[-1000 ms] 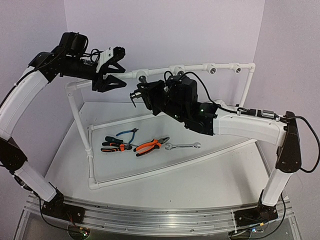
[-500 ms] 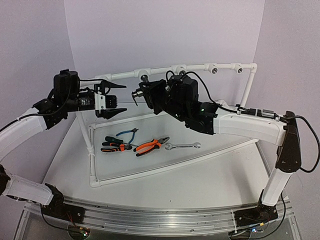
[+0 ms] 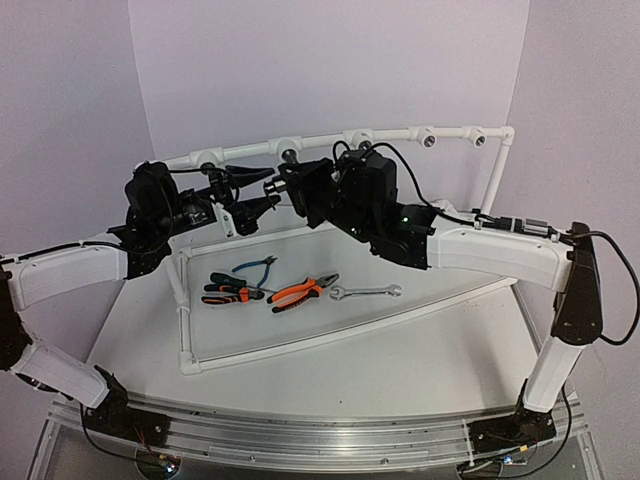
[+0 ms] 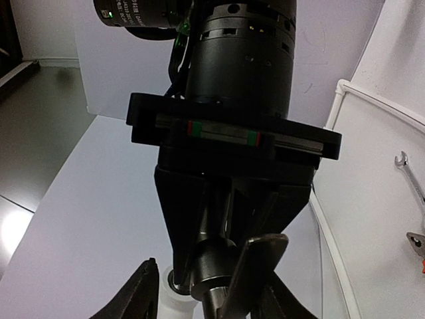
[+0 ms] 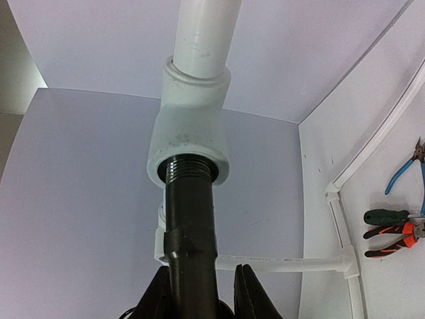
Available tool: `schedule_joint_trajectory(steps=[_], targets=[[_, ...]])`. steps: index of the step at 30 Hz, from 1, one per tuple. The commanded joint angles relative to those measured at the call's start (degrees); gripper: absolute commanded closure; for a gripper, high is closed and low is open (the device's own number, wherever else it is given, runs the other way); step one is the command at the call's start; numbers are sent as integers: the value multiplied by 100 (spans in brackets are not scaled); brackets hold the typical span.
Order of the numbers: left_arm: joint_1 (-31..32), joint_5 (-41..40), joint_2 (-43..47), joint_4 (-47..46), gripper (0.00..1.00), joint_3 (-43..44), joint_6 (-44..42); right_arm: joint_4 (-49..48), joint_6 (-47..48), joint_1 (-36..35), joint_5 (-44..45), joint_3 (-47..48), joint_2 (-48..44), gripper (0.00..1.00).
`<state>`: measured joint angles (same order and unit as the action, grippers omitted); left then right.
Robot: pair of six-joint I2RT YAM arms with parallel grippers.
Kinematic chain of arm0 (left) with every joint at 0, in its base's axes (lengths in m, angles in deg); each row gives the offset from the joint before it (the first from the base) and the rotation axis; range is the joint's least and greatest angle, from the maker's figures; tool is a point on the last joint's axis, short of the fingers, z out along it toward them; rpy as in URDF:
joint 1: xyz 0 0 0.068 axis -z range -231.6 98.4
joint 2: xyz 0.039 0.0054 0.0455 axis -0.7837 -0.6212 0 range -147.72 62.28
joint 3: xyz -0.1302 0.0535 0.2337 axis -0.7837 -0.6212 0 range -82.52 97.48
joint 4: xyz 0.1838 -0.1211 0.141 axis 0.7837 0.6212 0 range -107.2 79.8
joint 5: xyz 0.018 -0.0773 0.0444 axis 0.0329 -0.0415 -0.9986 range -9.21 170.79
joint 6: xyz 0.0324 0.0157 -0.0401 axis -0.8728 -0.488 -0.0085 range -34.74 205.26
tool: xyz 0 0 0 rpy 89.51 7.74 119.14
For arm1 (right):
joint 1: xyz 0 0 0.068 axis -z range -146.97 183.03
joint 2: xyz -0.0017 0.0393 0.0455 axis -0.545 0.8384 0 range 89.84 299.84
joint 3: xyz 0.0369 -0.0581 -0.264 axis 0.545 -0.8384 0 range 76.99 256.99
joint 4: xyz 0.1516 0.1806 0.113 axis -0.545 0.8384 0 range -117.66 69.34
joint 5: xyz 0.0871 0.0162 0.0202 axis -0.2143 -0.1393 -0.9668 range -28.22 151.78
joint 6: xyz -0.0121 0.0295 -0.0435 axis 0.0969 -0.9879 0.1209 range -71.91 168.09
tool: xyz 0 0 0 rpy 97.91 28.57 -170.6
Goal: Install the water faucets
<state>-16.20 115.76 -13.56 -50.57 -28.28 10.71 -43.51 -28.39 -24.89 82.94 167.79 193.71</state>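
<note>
The right gripper [image 5: 202, 276] clamps the dark faucet [image 5: 191, 226], whose long axis runs toward the far pipe rail [image 3: 440, 133]. The right wrist view shows its threaded end in the mouth of a white tee fitting [image 5: 189, 143], threads exposed. The left wrist view shows the side lever [image 4: 262, 262]. The left gripper [image 3: 268, 186] hangs open just left of the faucet.

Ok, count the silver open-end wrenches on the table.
1: the silver open-end wrench lies flat on the white table, beside the orange-handled pliers. Others may be hidden behind the arms.
</note>
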Motion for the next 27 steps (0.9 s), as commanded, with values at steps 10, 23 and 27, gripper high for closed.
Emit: schedule_joint_trajectory(steps=[10,23,27], targets=[[29,-125,-74,167,91,249,-209,-434,-392,467,937,-97,-255,100],[20,-302,-40,666,100,431,-52,-454,-173,467,978,-502,-551,88],[12,-339,-60,667,100,492,2,-454,-28,471,988,-492,-594,82]])
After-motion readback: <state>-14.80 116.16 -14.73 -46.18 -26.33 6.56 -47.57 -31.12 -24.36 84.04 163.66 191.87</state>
